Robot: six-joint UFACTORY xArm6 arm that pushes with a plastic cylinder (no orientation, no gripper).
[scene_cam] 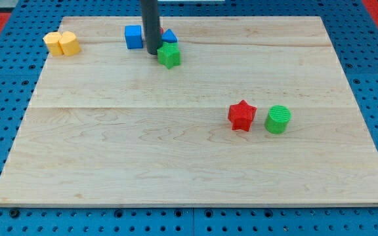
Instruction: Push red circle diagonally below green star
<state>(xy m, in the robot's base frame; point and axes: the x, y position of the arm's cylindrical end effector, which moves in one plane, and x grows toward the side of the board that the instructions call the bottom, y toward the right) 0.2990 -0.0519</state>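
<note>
The green star (pixel 169 56) lies near the view's top, a little left of centre. My tip (pixel 152 52) rests on the board just left of the green star, almost touching it. The dark rod rises straight up from there and hides the gap between the blue cube (pixel 134 37) and a blue block (pixel 170 36) that looks triangular. I see only a small edge of the red circle, just right of the rod; the rest is hidden behind the rod.
Two yellow blocks (pixel 61 44) sit side by side at the view's top left. A red star (pixel 242 115) and a green cylinder (pixel 278 119) stand close together right of centre. The wooden board (pixel 143 164) lies on a blue perforated table.
</note>
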